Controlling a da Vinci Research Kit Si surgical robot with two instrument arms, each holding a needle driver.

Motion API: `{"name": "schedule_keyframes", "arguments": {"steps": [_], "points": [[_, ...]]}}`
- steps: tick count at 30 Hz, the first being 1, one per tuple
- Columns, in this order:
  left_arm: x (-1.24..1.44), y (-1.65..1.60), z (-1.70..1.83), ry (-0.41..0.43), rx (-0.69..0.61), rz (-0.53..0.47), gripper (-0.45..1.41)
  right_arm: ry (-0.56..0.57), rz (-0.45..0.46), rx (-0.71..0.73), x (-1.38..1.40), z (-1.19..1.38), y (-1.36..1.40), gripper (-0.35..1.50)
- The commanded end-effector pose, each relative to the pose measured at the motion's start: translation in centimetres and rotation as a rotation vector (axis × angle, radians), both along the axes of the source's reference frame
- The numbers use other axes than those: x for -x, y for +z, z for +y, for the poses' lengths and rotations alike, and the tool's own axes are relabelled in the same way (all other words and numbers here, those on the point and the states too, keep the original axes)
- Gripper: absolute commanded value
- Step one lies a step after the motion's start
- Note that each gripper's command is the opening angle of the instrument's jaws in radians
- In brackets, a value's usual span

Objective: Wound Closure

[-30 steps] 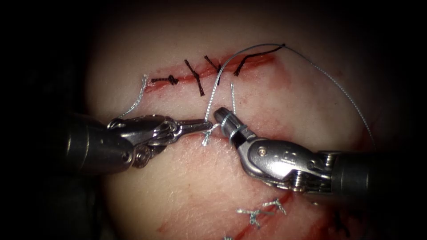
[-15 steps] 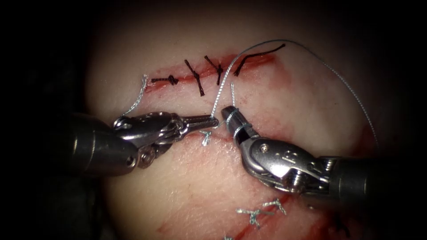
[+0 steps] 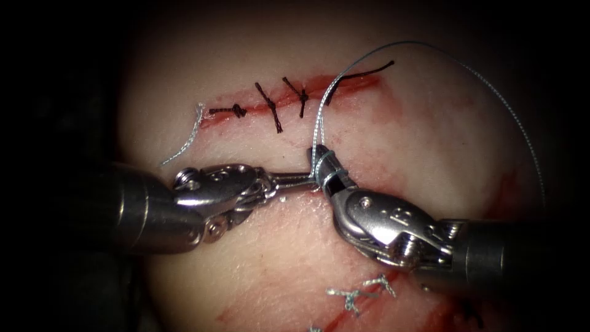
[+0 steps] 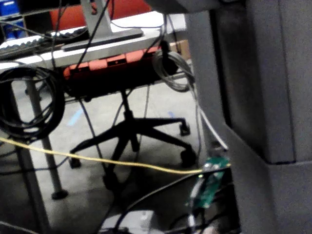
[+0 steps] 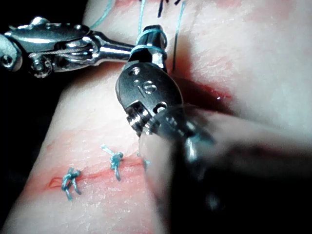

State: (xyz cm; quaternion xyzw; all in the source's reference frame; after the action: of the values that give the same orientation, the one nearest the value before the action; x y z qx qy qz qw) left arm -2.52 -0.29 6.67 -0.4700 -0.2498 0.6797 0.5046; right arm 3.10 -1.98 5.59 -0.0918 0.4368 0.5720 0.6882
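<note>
On top of the bench sits the tissue [image 3: 393, 123], big & pale, w/ a long red cut [image 3: 289, 97] near the top of the endoscope view.

My R tool [image 3: 318, 160] comes in from the right, below the cut. Its jaws are together. My L tool [image 3: 305, 179] comes in from the left, also below the cut. Its thin jaws look together too, and its tip touches the side of my R tool's jaws. I can't tell if either tool pinches thread between its jaws.

My thread [image 3: 491, 80] is pale & long. It is wound around my R tool's jaws in two loops [image 3: 324, 152], which also show in the right wrist view [image 5: 146, 41]. From there it goes up, crosses the cut near its right end, then bends in a big arch over to the right & comes down at the tissue's far right edge.

Red fluid [image 3: 384, 179] stains the tissue beside my R tool.

Four dark stitches [image 3: 269, 107] sit across the cut. Pale knots [image 3: 359, 295] lie on a 2nd red line low down, under my R tool.

A short loose bit of pale thread [image 3: 184, 138] lies at the cut's left end, apart from both tools.
</note>
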Motion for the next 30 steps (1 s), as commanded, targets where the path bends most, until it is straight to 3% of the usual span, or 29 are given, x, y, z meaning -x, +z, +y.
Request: {"name": "schedule_keyframes", "arguments": {"steps": [1, 18, 19, 22, 24, 25, 27, 28, 30], "points": [[0.04, 0.06, -0.02, 0.000, -0.005, 0.006, -0.45, -0.004, 0.003, 0.000, -0.07, -0.01, 0.03, -0.35], [0.04, -0.01, 0.03, 0.044, 0.040, 0.039, -0.45, -0.005, -0.056, -0.085, 0.08, 0.00, 0.09, -0.35], [0.04, -0.02, 0.03, 0.044, 0.040, 0.039, -0.45, -0.005, -0.057, -0.085, 0.08, 0.00, 0.10, -0.28], [0.06, -0.05, 0.01, 0.043, 0.038, 0.039, -0.45, -0.008, -0.054, -0.087, 0.07, 0.01, 0.10, -0.35], [0.07, -0.05, 0.01, 0.041, 0.038, 0.043, -0.45, -0.007, -0.054, -0.087, 0.05, 0.01, 0.10, -0.28], [0.07, -0.05, 0.01, 0.044, 0.044, 0.044, -0.45, -0.005, -0.055, -0.087, 0.05, 0.02, 0.10, -0.13], [0.08, -0.04, 0.02, 0.045, 0.043, 0.047, -0.45, -0.005, -0.055, -0.088, 0.04, 0.02, 0.10, -0.11], [0.08, -0.04, 0.02, 0.047, 0.041, 0.052, -0.45, -0.004, -0.055, -0.087, 0.04, 0.03, 0.11, 0.04], [0.09, -0.03, 0.02, 0.048, 0.039, 0.058, -0.45, -0.004, -0.055, -0.087, 0.04, 0.03, 0.11, 0.09]]}}
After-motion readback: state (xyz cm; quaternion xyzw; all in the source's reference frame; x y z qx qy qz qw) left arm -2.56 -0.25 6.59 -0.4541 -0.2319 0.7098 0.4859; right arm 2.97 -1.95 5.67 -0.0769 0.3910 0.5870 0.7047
